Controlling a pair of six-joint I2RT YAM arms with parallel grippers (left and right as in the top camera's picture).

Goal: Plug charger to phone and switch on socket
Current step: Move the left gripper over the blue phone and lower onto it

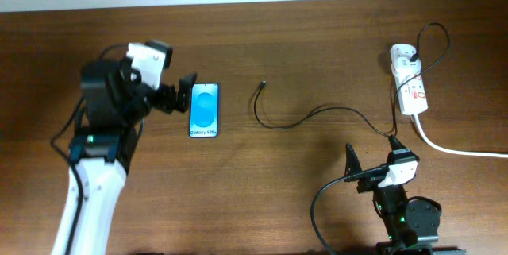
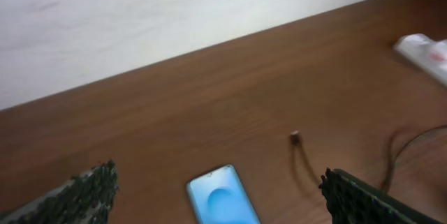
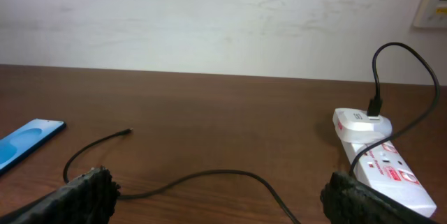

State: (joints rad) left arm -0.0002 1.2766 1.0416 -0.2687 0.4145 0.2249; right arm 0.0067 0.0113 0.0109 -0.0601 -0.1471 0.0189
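Surroundings from my feed
Dark brown wood-grain table; pale, faintly scuffed wall behind it. I note a white-framed panel on the wall (cut off at the edge).

White left arm, black joints; black ribbed left end effector; black right arm

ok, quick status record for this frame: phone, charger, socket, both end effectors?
phone: flat on the table, screen up, lit blue
charger tip: loose on the wood, right of phone, unplugged
charger cable: runs to socket, far end plugged in
socket: table's right side; switch state unreadable
left end effector: open, empty, beside phone's left edge
right end effector: open, empty, near front edge
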